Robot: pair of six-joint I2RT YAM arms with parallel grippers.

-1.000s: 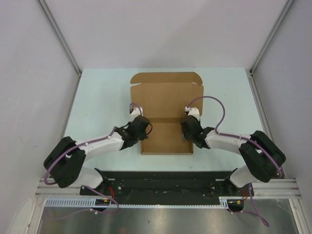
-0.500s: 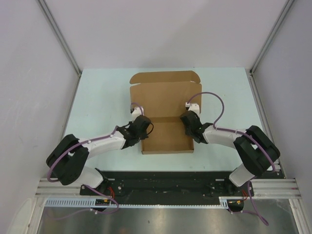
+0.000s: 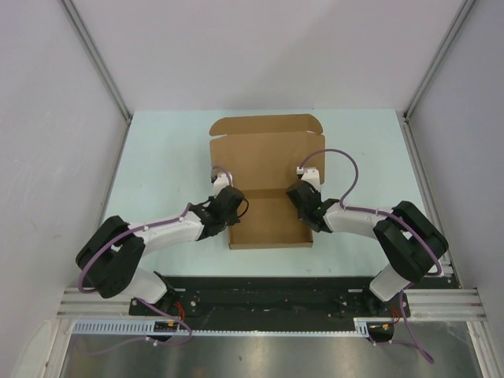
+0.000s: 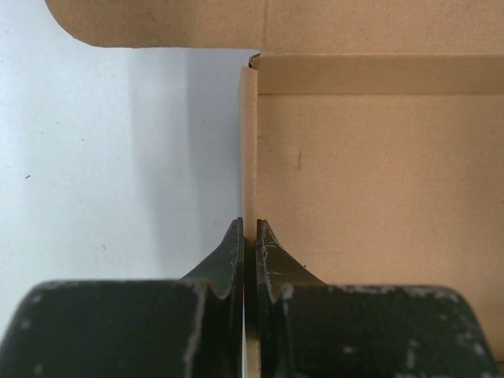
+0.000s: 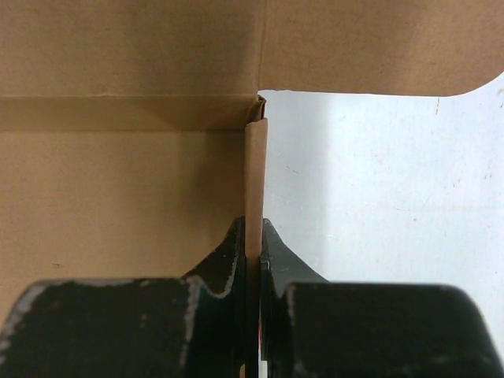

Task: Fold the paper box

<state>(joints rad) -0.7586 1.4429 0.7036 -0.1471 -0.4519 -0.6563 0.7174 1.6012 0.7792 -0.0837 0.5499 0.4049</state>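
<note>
The paper box (image 3: 268, 216) is plain brown cardboard in the middle of the table, its shallow tray toward me and its lid (image 3: 268, 150) lying flat beyond. My left gripper (image 3: 229, 206) is shut on the tray's left side wall (image 4: 249, 150), which stands upright between its fingers. On the opposite side, my right gripper (image 3: 303, 206) is shut on the right side wall (image 5: 253, 181), also upright. Both wrist views look along a wall toward the tray's back corner (image 5: 257, 106).
The pale blue-green tabletop (image 3: 165, 165) lies on both sides of the box. Grey enclosure walls and metal posts (image 3: 98, 59) border the table. A black rail (image 3: 268, 295) carrying the arm bases runs along the near edge.
My right gripper has closed onto the right side wall, and its arm shifted slightly inward and away from me. The left gripper kept its grip and barely moved.
</note>
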